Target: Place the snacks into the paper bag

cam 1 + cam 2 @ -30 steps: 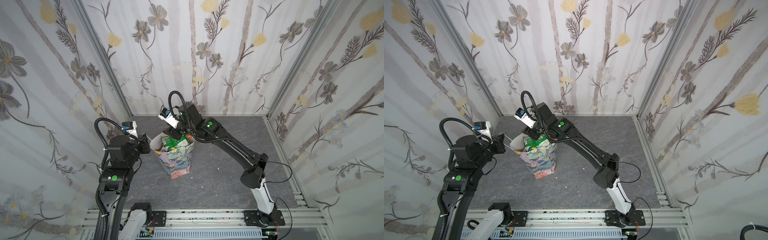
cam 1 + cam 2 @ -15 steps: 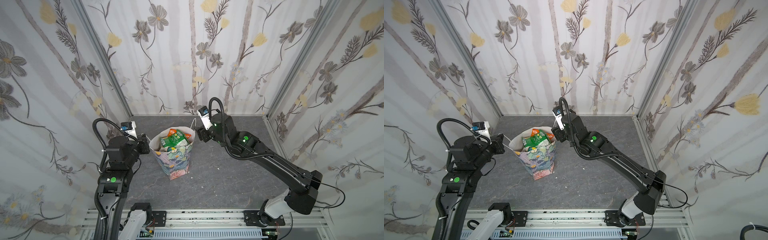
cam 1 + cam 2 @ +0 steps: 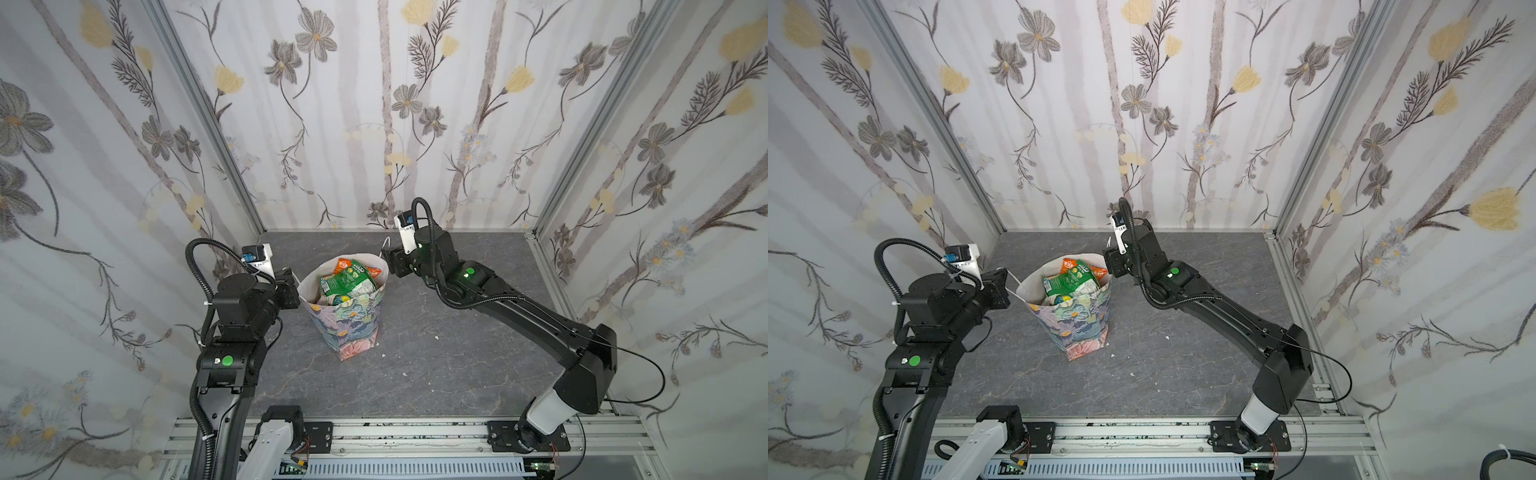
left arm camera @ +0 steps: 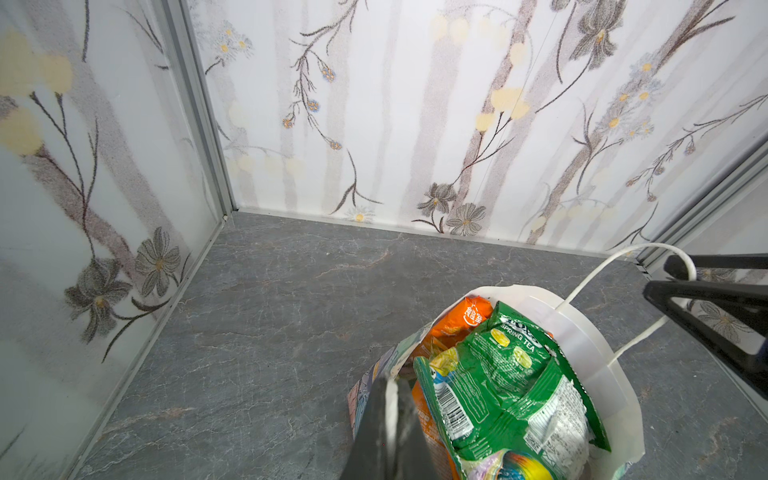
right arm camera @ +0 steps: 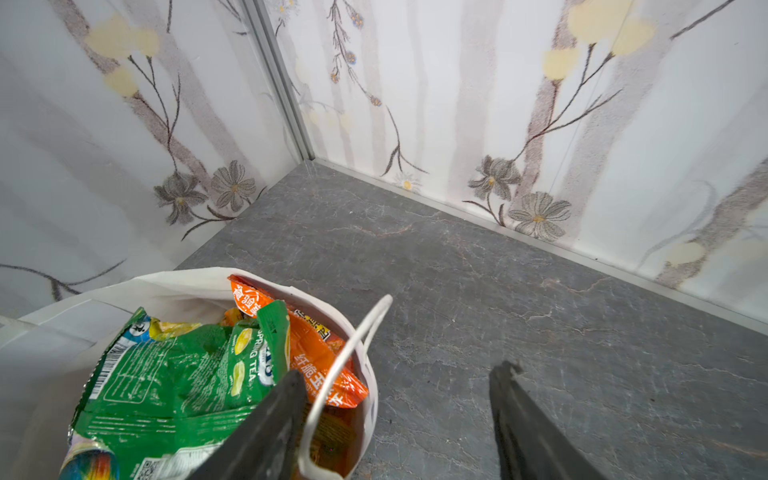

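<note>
The floral paper bag (image 3: 349,328) (image 3: 1084,328) stands upright mid-floor, stuffed with snacks. A green packet (image 3: 347,280) (image 4: 511,374) (image 5: 178,374) lies on top, and an orange packet (image 3: 345,264) (image 5: 316,353) behind it. My left gripper (image 3: 293,286) (image 4: 390,380) is shut on the bag's left handle. My right gripper (image 3: 388,259) (image 5: 400,370) is open at the right rim. One finger is over the bag's mouth and the other over the floor. The white cord handle (image 5: 349,353) loops between them.
Flowered walls close in the left, back and right sides of the grey stone-look floor (image 3: 457,361). A few white crumbs (image 3: 436,337) lie right of the bag. An aluminium rail (image 3: 415,432) carrying both arm bases runs along the front edge.
My right gripper has pulled out from over the bag's mouth, swung right, and now sits at the right rim by the handle. The left arm has held still.
</note>
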{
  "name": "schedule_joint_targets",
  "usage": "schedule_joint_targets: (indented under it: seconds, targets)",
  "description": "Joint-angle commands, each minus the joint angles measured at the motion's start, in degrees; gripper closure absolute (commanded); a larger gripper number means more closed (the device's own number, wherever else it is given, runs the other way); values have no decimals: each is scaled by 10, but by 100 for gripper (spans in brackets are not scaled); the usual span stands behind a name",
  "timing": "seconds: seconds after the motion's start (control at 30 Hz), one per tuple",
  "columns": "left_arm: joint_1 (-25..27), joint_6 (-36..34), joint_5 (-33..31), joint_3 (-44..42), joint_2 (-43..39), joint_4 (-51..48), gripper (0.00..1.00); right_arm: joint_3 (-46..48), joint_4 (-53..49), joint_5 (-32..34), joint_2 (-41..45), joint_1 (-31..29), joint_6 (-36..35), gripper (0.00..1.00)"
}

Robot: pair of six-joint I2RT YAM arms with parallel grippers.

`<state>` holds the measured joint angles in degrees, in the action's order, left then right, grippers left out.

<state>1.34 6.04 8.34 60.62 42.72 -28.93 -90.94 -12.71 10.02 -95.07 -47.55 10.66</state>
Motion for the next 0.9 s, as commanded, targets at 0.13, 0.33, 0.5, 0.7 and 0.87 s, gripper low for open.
schedule_joint_targets:
  seconds: [0.13,0.33,0.5,0.7,0.87]
  targets:
    - [-2,-3,-5,6,-3,43,100,-34,27,-49,-29,1,3,43]
    - [-1,-4,-3,13,3,38,100,-60,6,-42,-45,21,-9,57]
    - [-1,-3,10,27,18,27,100,-65,-1,-47,-50,28,-22,88]
    - [-1,0,58,68,71,16,100,-112,-16,-57,-64,41,-62,100]
    - [4,17,121,129,137,58,100,-132,3,-64,-53,71,-86,100]
